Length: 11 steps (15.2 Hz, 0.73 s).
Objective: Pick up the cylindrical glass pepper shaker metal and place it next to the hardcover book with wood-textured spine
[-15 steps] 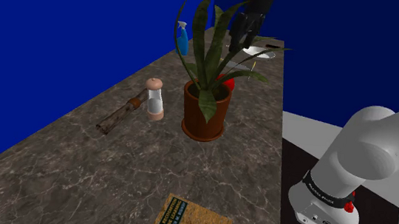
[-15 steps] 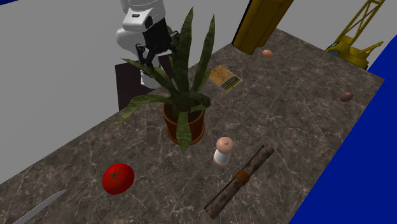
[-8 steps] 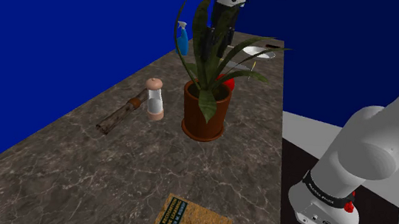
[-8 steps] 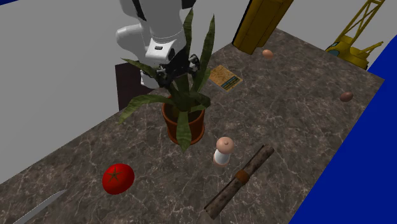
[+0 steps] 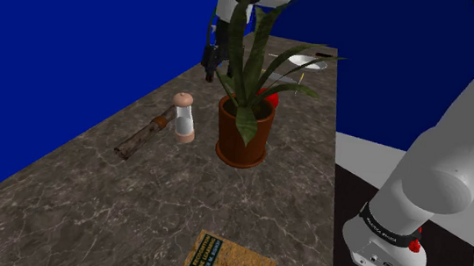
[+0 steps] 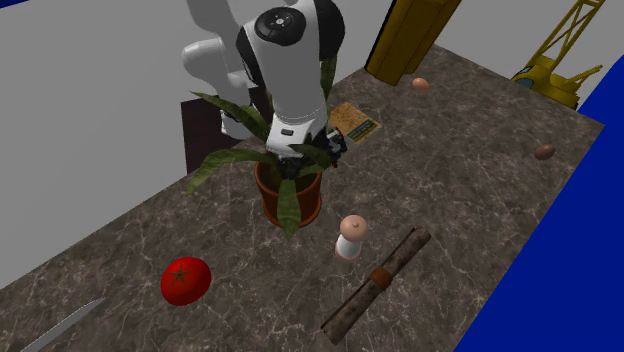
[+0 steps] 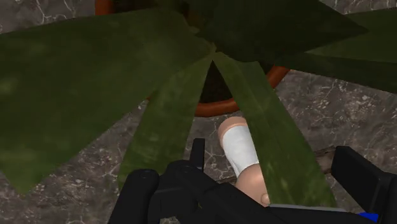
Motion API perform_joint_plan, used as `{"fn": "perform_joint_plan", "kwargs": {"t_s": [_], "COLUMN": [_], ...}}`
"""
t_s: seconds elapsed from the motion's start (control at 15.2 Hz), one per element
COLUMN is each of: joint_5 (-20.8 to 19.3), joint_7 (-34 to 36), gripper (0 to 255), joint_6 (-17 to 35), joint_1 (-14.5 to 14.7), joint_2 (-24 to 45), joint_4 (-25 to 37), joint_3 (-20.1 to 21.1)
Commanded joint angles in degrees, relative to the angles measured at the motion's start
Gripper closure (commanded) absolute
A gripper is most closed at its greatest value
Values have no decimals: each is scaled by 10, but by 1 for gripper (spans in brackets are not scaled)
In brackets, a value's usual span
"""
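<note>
Hovers upper centre by the plant (image 5: 245,75) leaves with hand (image 5: 211,61) spread, gripping nothing. Below, pepper shaker (image 5: 184,119) just left of pot (image 5: 243,146); bare desk (image 5: 89,196) down to book (image 5: 228,264) at bottom edge.

shaker (image 6: 350,237) 1 | plant (image 6: 289,195) 1 | book (image 6: 355,122) 1 | tomato (image 6: 186,280) 1 | eggs (image 6: 421,84) 2 | stick (image 6: 377,282) 1

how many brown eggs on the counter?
2. One egg lies past the book; the other egg lies near the blue wall. The plant may hide more.
</note>
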Motion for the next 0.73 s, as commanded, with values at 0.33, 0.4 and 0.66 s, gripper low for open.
{"fn": "perform_joint_plan", "kwargs": {"t_s": [0.33,0.4,0.66], "joint_5": [-13,-15,-20], "joint_7": [31,35,43], "gripper": [0,0,0], "joint_6": [14,12,21], "joint_1": [16,19,27], "joint_2": [161,185,234], "joint_4": [136,159,196], "joint_3": [11,12,12]}}
